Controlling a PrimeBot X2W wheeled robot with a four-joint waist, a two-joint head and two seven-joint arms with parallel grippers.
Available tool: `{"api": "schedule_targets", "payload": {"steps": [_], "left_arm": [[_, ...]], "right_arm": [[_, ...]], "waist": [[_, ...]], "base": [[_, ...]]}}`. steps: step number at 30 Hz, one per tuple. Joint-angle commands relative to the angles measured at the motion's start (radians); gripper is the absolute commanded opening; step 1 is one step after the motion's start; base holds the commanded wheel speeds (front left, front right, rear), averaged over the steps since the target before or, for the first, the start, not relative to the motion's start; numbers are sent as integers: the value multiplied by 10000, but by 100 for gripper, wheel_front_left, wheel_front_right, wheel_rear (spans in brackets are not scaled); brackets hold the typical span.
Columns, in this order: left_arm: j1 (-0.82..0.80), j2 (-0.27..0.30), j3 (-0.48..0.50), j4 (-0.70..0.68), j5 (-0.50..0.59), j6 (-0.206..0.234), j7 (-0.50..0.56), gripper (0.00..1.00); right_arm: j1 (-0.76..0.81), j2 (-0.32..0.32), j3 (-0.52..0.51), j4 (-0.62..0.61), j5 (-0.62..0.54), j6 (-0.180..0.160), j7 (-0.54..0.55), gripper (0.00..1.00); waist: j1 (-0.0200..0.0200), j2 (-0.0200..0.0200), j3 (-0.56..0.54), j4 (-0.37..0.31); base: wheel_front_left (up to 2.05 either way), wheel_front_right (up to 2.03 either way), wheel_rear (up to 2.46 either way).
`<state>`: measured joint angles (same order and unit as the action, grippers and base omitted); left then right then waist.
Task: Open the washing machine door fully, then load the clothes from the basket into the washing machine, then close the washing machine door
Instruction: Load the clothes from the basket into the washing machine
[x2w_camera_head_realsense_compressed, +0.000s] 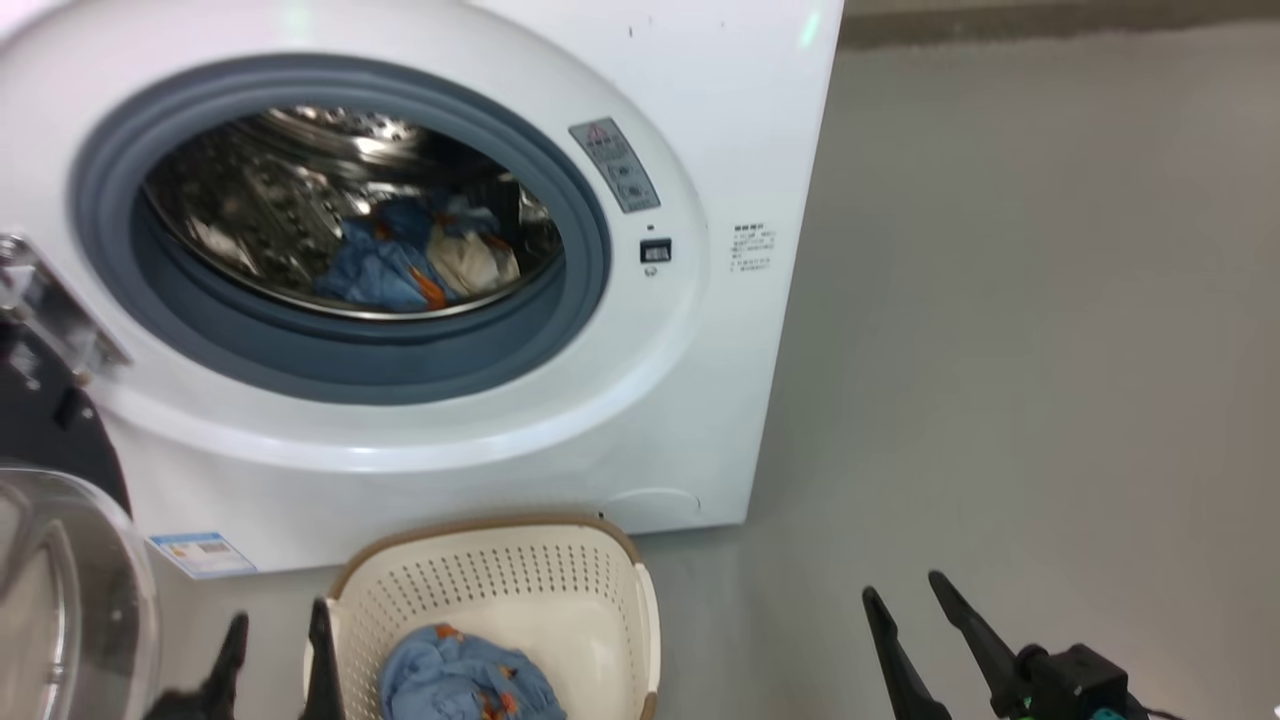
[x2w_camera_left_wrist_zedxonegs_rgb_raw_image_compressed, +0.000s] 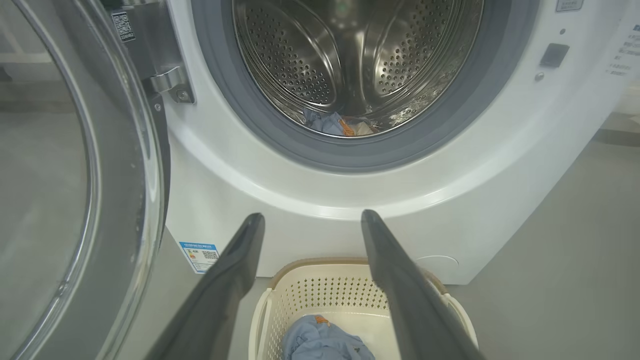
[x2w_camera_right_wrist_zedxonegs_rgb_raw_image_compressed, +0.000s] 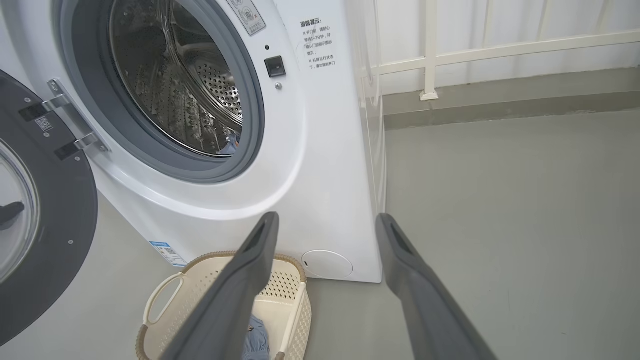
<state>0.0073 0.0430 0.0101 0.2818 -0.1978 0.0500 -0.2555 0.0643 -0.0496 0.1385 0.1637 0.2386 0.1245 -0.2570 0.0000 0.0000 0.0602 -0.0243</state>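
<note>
The white washing machine stands with its door swung wide open to the left; the door's black rim and glass bowl show at the left edge. Blue and cream clothes lie in the steel drum. On the floor in front sits the cream basket with a blue printed bundle in it. My left gripper is open beside the basket's left rim, holding nothing. My right gripper is open over bare floor to the basket's right. In the wrist views, the left gripper and right gripper stand open.
Grey floor stretches to the right of the machine. A white railing and a low kerb run along the back wall. A blue label is stuck low on the washer's front.
</note>
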Motion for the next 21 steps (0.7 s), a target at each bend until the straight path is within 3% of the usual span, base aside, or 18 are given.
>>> {"api": "schedule_targets", "payload": {"steps": [1,6,21], "left_arm": [[127,83,262,-392,12,126,-62,100],[805,76,28,-902,-200,396,-62,100],[1501,73,113,-1431,-158,635,-62,100]], "right_arm": [[6,-67,175,-232,-152,62,-48,100],[164,-163,16,-335,-143,62,-48,100],[139,-374,-75,-389,-191,62,-48,100]], "waist": [[0,0,-405,121],[0,0,-583,132],[0,0,-661,133]], "base": [[0,0,0],[0,0,0],[0,0,0]]}}
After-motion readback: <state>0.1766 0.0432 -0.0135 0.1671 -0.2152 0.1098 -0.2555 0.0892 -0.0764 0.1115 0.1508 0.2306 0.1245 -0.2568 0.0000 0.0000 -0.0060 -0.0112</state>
